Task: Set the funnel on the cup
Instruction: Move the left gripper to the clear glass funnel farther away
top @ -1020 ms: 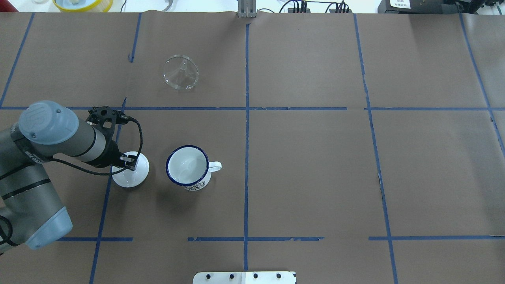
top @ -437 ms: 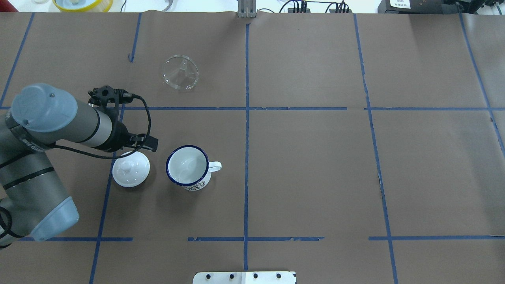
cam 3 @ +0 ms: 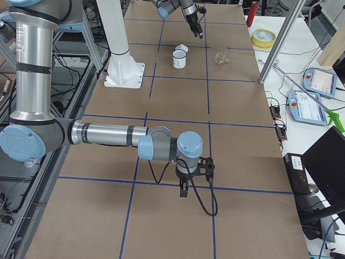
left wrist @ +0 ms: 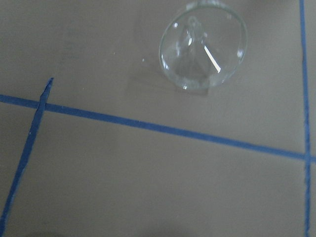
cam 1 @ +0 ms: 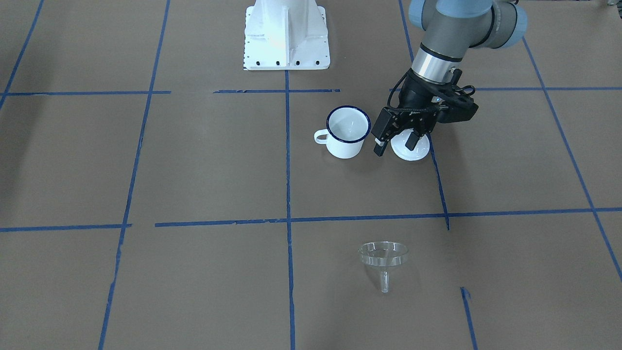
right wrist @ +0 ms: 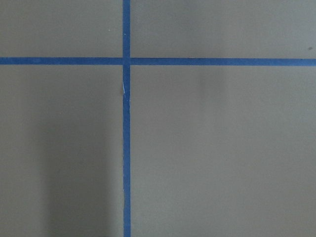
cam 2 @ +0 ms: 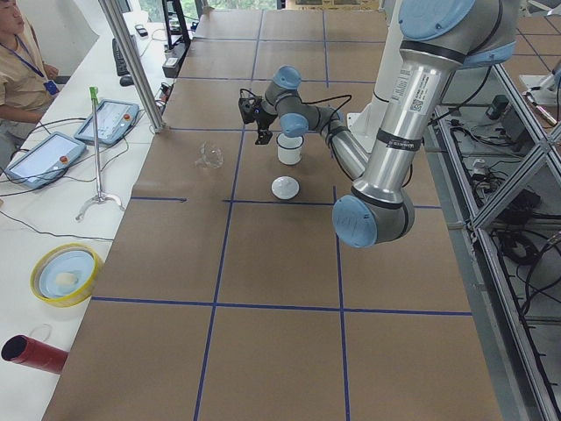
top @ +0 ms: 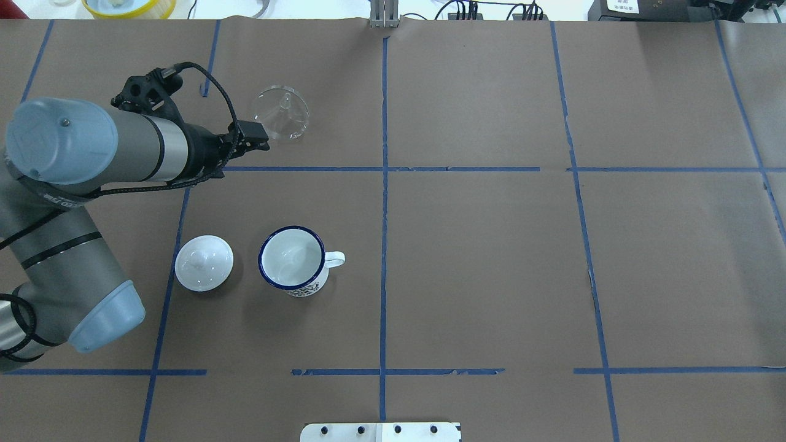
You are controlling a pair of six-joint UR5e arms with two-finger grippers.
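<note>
The clear funnel (top: 281, 112) lies tilted on the brown paper at the far left, spout pointing away from me; it fills the top of the left wrist view (left wrist: 202, 44). The white cup (top: 291, 258) with a dark blue rim stands upright nearer to me, handle to the right, empty. In the overhead view my left gripper (top: 255, 139) is open and empty, just left of the funnel and apart from it. The front-facing view shows it (cam 1: 394, 147) with fingers apart, beside the cup (cam 1: 346, 129). My right gripper (cam 3: 183, 190) hangs over bare paper; it is open and empty.
A white knobbed lid (top: 204, 263) lies on the paper left of the cup. Blue tape lines cross the table. My base plate (top: 381, 431) sits at the near edge. A yellow bowl (top: 129, 6) lies beyond the far edge. An operator (cam 2: 17, 61) sits beyond the far edge, towards the right end.
My left gripper has left the white lid and swung away from me to the funnel's left side. The lid, cup and funnel have not moved.
</note>
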